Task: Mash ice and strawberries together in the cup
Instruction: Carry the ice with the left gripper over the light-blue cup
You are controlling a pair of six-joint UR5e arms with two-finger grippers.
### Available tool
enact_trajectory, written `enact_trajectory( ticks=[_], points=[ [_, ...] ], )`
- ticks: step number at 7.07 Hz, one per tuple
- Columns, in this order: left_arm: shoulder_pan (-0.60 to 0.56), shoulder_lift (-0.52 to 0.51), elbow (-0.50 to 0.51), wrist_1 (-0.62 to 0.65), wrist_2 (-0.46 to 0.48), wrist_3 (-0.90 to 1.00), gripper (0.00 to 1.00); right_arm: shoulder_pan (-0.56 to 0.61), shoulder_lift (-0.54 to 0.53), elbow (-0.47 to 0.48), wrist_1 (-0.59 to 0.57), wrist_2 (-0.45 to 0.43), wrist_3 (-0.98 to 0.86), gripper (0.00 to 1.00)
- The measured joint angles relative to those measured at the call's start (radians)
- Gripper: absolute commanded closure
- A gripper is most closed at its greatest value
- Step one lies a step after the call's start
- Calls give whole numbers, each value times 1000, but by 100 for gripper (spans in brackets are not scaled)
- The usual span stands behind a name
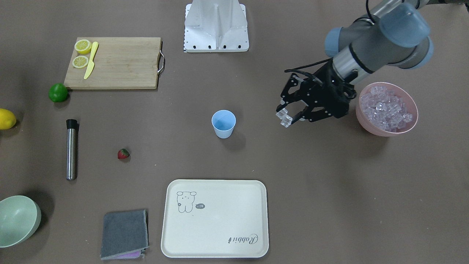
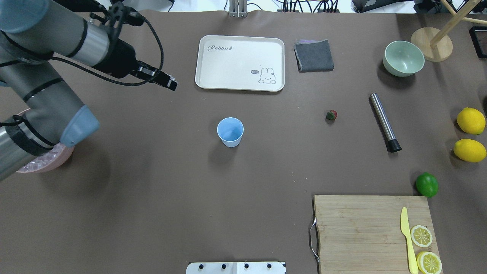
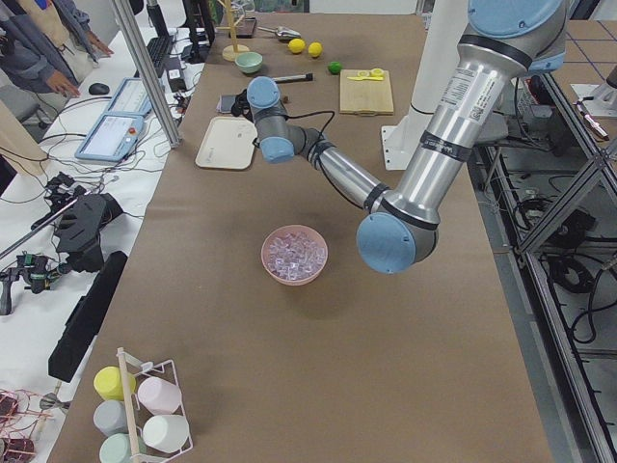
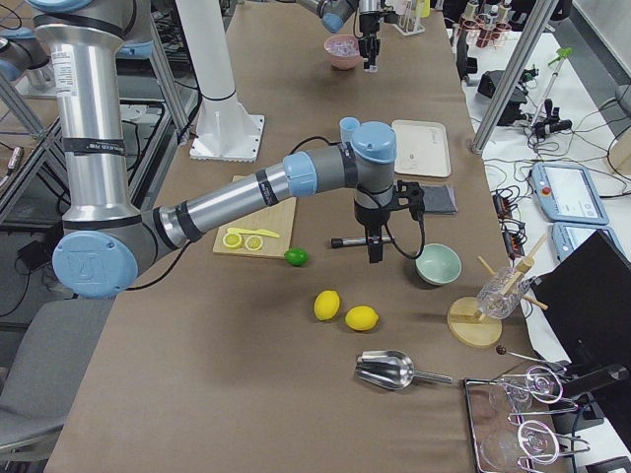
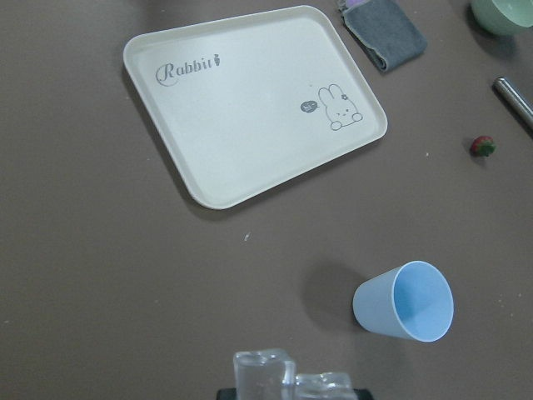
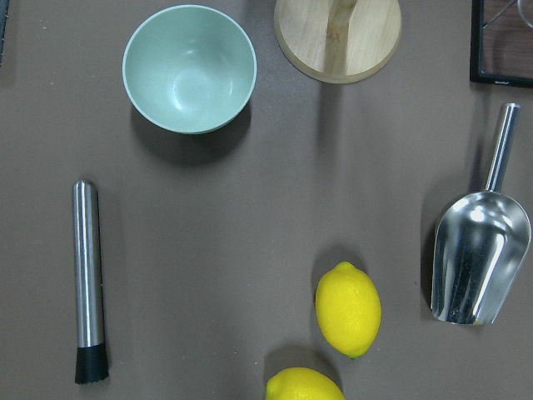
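The light-blue cup (image 1: 223,123) stands upright and empty mid-table; it also shows in the overhead view (image 2: 230,131) and the left wrist view (image 5: 405,302). My left gripper (image 1: 288,116) hangs between the cup and the pink bowl (image 1: 410,126) of ice (image 1: 386,106), shut on a couple of clear ice cubes (image 1: 284,118), which also show in the left wrist view (image 5: 266,377). The strawberry (image 1: 123,154) lies alone on the table, also seen from overhead (image 2: 331,115). My right gripper (image 4: 375,248) shows only in the exterior right view, over the muddler; it is empty, but I cannot tell whether it is open or shut.
A steel muddler (image 1: 71,150) lies near the strawberry. A cream tray (image 1: 216,242), grey cloth (image 1: 124,233) and pale green bowl (image 1: 16,220) sit on the operators' side. A cutting board (image 1: 121,64) with lemon halves and yellow knife, a lime (image 1: 58,92), lemons (image 2: 471,121) and a scoop (image 6: 479,254) lie around.
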Motion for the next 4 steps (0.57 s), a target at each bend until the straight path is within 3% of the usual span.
enact_trajectory(
  ticks=[2,4],
  points=[
    [92,-57,20,3,139,-42,100,-1,-2,1,0,-1,-4,0],
    [137,-91,51,-3,167,-86,100,-2,-4,3,7,-1,-8,0]
  ],
)
